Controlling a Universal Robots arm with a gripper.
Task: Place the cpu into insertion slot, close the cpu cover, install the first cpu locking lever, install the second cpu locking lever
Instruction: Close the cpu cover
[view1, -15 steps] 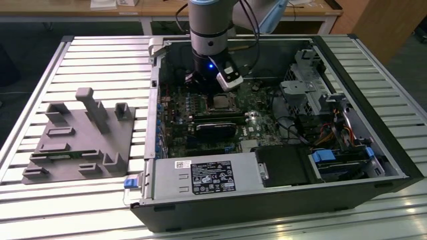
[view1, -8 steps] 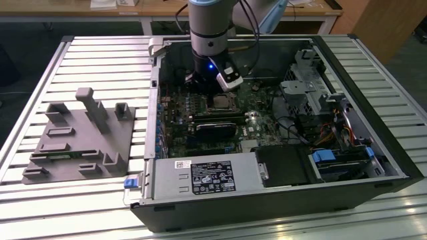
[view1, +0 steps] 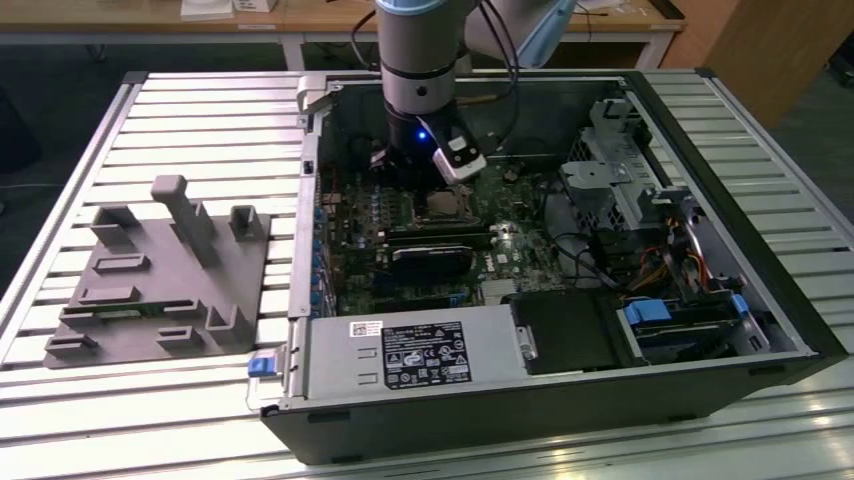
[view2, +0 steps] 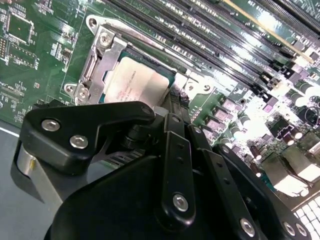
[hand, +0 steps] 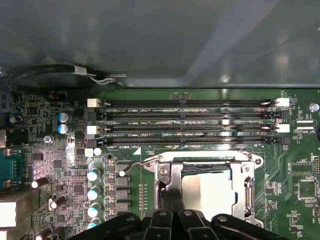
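One arm (view1: 420, 70) on this rig, and in the exterior view it drops straight down into an open PC case (view1: 561, 415) lying on its side on a slatted metal table (view1: 200, 120). Its lower end hangs right over the insertion slot (view1: 443, 206) in the middle of the green motherboard (view1: 394, 290). Out on the table, toward the exterior view's left and well apart from the case, sits a grey moulded fixture (view1: 160, 270) with upright posts.

Second wrist view next. The gripper (view2: 175, 100) comes in off its black linkage and its tips land at the edge of the socket. The cpu (view2: 135, 82) is already seated in the slot, silvery top facing up. The cpu cover (view2: 102, 55) lies flat down over it, framing the chip through its window. Long black memory slots (view2: 200, 30) run just beside the socket.

First wrist view, same story: cpu (hand: 207, 192) in the slot, cpu cover (hand: 247, 185) shut around it, four memory slots (hand: 185, 122) in a row nearby. The gripper (hand: 170, 199) sits at the cpu cover's side edge, touching or as good as — fingers pinched closed, and I can't make out anything caught between them.
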